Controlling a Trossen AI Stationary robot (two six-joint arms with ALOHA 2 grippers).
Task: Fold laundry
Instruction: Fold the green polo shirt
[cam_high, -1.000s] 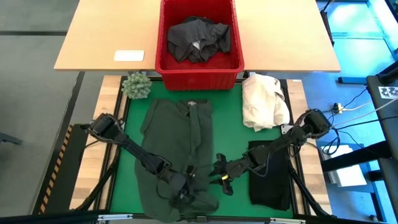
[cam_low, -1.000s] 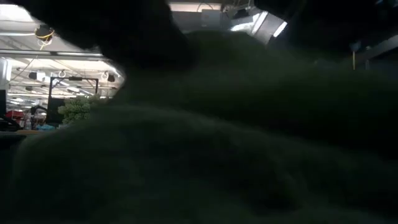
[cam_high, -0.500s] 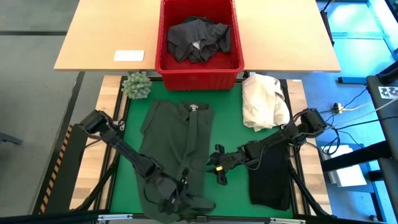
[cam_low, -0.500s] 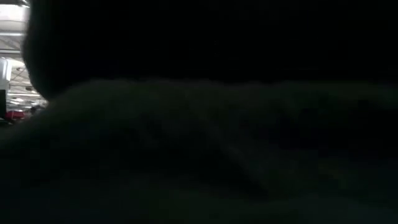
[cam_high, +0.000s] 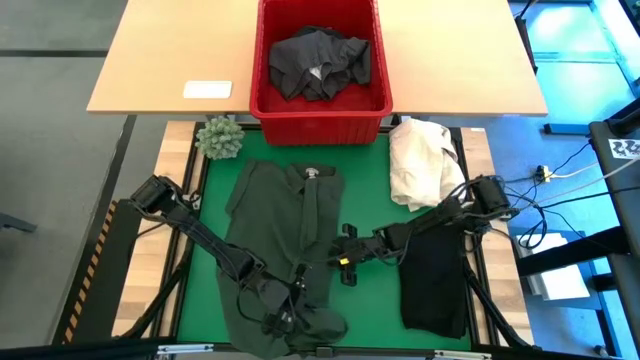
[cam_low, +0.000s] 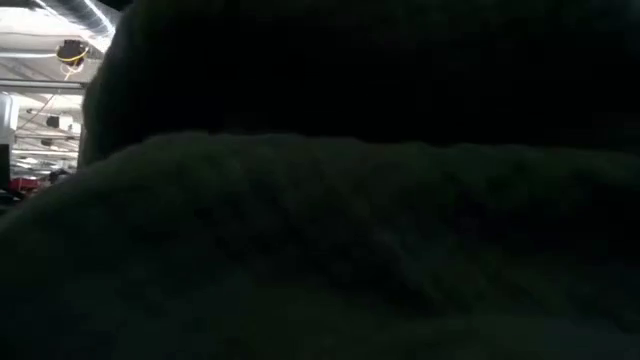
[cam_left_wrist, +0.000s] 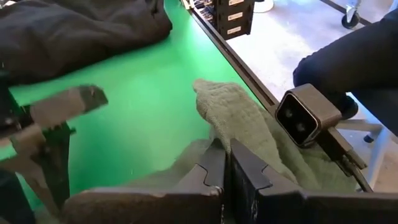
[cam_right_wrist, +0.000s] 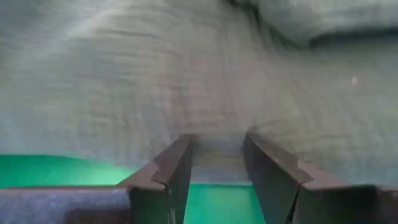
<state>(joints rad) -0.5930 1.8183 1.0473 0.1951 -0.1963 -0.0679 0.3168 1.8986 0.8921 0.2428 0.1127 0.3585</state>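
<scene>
The dark green garment (cam_high: 290, 250) lies spread on the green mat (cam_high: 370, 190), just in front of the red plastic basket (cam_high: 320, 115), with its collar end toward the basket. The left gripper (cam_high: 275, 318) is at the garment's far end from the basket, its fingers (cam_left_wrist: 214, 171) pressed together on a fold of the green cloth — the hem bunches up around them. The right gripper (cam_high: 345, 262) sits at the garment's right edge, farther from the basket than the collar; its fingers (cam_right_wrist: 177, 171) stand partly apart, with the cloth's edge just ahead of them and nothing held. A dark grey garment (cam_high: 320, 62) lies crumpled inside the basket. A black garment (cam_high: 435, 290) lies flat right of the green one — under the right arm.
</scene>
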